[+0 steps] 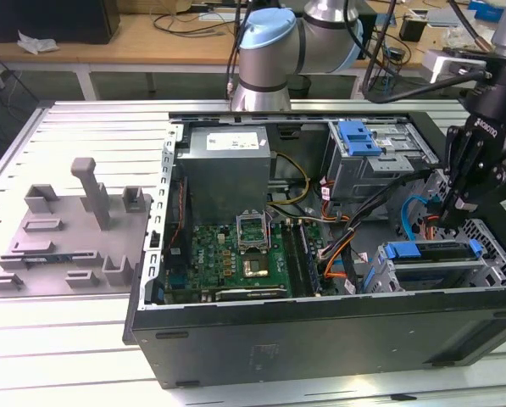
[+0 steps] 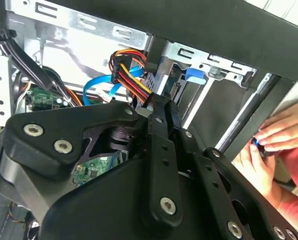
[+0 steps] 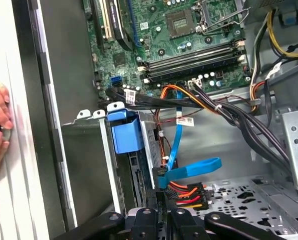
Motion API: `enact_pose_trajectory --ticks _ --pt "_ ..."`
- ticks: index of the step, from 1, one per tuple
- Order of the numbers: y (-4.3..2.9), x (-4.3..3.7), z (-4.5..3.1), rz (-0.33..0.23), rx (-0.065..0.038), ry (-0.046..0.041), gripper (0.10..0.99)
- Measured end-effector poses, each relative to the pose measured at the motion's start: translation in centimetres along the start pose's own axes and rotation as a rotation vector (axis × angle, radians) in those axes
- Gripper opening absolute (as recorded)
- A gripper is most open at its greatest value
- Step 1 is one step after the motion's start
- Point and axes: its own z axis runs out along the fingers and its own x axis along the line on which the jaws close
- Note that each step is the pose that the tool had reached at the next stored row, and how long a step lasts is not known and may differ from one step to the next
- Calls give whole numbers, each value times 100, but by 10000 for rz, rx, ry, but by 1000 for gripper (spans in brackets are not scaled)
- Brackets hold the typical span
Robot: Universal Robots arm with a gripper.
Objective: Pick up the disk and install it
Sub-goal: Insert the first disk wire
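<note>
Gripper [image 3: 159,197], fingers nearly closed and apparently holding something, tip at the cable plugs [image 3: 191,192] inside an open computer case [image 3: 39,75]. The disk [image 3: 125,134] sits slotted in the drive cage [image 3: 84,116] just beside it. Installing looks nearly done; final seating needs cable clearance

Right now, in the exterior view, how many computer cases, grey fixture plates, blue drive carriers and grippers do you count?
Computer case: 1
Grey fixture plate: 1
Blue carriers: 2, a bare bracket on the upper bay and the disk with its blue rail in the lower cage
Gripper: 1
Total: 5
</note>
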Motion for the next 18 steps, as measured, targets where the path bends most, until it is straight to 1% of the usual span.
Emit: enact_pose_trajectory --ticks 1,5,6,7,9,10,14,15,16,18 --pt "-4 19 4 -19 2 -130 169" --pt "-12 61 12 -79 -7 -437 169" --pt "-16 78 16 -109 -17 -581 169" --pt "-18 90 18 -129 -23 -674 169" --pt "-26 136 28 -190 -44 -943 169" --pt "-29 161 33 -215 -50 -1019 169" --pt "-31 229 48 -288 -64 -1175 169" --pt "-30 271 56 -340 -70 -1261 169" --pt "-31 293 61 -376 -73 -1317 169" --pt "-31 319 67 -425 -78 -1395 169"
